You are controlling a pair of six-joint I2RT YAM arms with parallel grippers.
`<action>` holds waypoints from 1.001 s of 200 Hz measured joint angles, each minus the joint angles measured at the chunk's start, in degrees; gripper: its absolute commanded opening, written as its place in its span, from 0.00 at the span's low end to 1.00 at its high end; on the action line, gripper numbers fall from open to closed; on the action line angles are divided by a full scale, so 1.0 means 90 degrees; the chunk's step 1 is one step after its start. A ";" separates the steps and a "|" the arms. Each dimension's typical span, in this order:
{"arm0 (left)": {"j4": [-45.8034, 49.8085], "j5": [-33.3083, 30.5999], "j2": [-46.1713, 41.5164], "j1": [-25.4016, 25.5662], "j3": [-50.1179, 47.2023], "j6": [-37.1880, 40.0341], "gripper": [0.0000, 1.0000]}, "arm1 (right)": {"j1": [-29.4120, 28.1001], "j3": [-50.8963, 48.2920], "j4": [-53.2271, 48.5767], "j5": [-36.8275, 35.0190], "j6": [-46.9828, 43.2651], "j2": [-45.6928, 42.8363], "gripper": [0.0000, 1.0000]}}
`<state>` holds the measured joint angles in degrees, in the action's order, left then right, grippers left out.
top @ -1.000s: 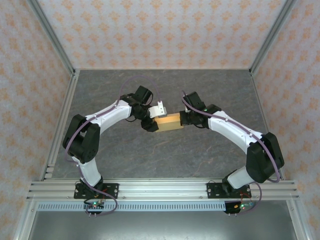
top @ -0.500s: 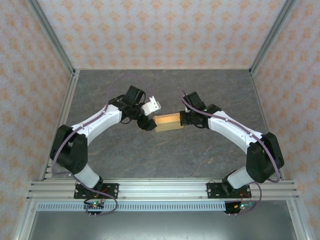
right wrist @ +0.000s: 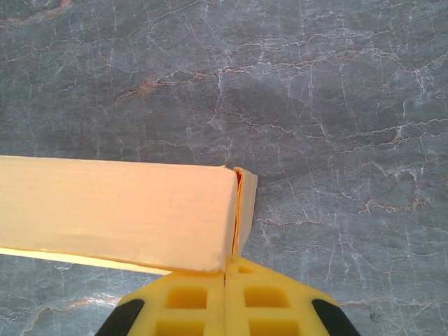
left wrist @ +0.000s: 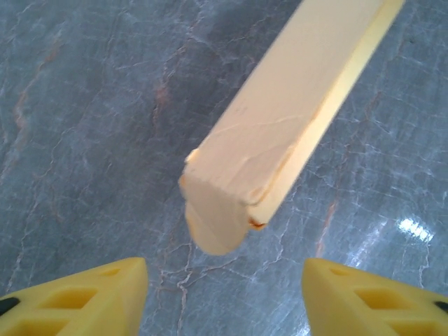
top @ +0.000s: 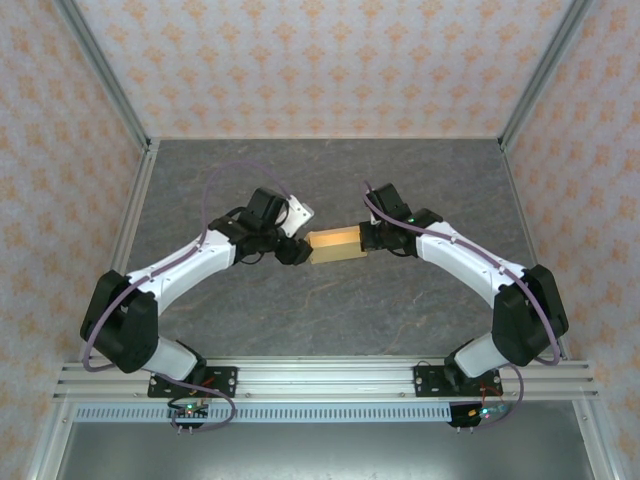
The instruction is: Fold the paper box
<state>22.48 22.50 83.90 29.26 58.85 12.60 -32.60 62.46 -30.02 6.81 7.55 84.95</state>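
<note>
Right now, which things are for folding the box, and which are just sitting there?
For the job: paper box, right tool pinching its end flap, left tool open at its other end.
Just there: grey table, patterned walls, metal rail.

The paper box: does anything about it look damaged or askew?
Yes. In the left wrist view, the paper box has a creased end, and its rounded flap bulges out instead of lying flush, so that end looks poorly closed.

Both arms (top: 190,262) are white with black joints (top: 520,320), purple cables (top: 207,205), yellow fingers (left wrist: 77,297)
</note>
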 measured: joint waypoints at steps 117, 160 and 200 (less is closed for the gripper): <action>0.0117 -0.0704 0.0595 0.0253 0.0556 -0.0019 0.12 | 0.0000 0.0000 0.0000 0.0002 0.0019 0.0000 0.00; 0.0126 -0.0731 0.0612 0.0253 0.0600 -0.0083 0.07 | 0.0000 0.0000 0.0002 0.0002 0.0041 -0.0005 0.00; 0.0153 -0.0748 0.0612 0.0253 0.0651 -0.0376 0.04 | 0.0000 -0.0007 0.0010 0.0002 0.0070 -0.0005 0.00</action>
<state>23.86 15.77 89.41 31.53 64.71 9.21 -32.60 62.39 -29.93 6.83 8.19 84.90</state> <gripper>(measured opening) 0.053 0.045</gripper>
